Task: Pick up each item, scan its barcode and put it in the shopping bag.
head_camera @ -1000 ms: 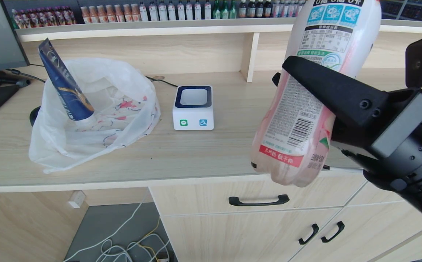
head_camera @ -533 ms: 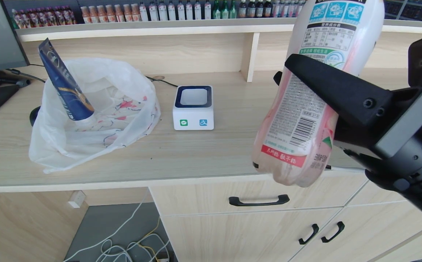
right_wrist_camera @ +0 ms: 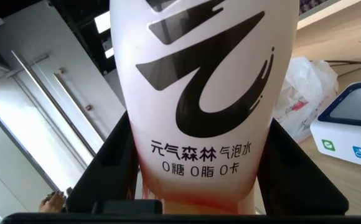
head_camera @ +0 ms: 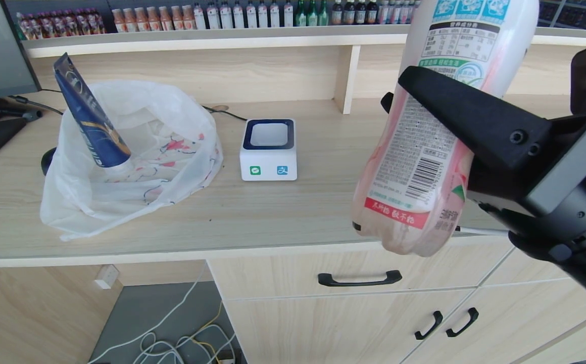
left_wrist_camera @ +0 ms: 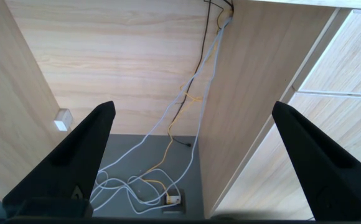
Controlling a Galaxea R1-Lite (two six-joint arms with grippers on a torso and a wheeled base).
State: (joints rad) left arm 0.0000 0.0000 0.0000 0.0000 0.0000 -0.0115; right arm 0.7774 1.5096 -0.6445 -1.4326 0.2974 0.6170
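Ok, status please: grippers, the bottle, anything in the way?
Right gripper shut on bottle, held over front edge of counter. Left gripper open, low beside cabinet. Nothing between bottle and scanner; tube already in bag.

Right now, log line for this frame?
right hand: shut on bottle | bottle: raised right of scanner | bag: tube inside | left hand: open, empty

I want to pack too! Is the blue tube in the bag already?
Yes, in. The blue tube stands tilted inside the open shopping bag.
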